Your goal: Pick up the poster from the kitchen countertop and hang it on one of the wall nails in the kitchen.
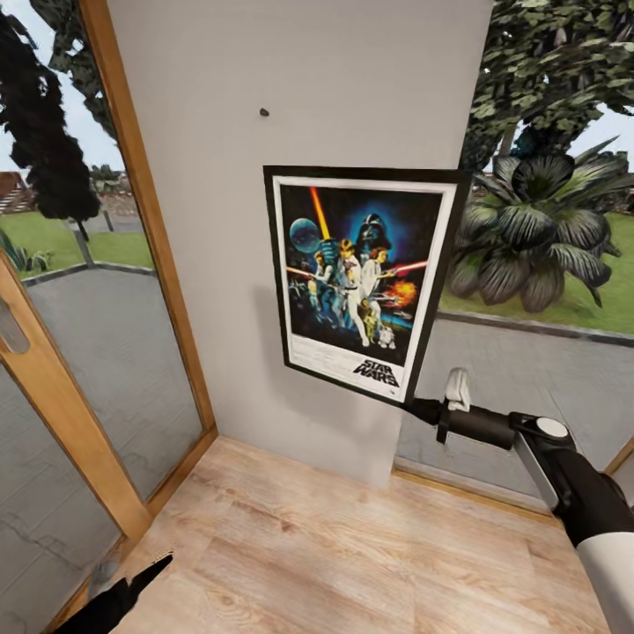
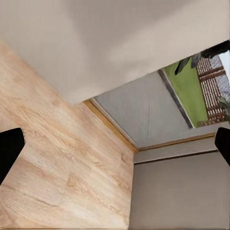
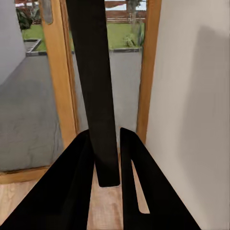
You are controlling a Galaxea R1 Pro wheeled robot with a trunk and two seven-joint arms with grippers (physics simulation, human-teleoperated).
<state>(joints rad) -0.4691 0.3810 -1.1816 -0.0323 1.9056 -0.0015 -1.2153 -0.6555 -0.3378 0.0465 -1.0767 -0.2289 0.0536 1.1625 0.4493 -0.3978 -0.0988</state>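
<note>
Right end effector [image 1: 421,407] pinches the poster [image 1: 361,280] by its five o'clock corner, below the wall nail [image 1: 263,112] at eleven o'clock.

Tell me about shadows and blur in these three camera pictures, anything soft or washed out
Head view: the poster throws a faint soft shadow on the wall to its left, and the artwork is sharp. Right wrist view: the right gripper is flat black without detail, and a grey shadow falls on the wall. Left wrist view: the wall looks blurry, with a soft shadow patch.
</note>
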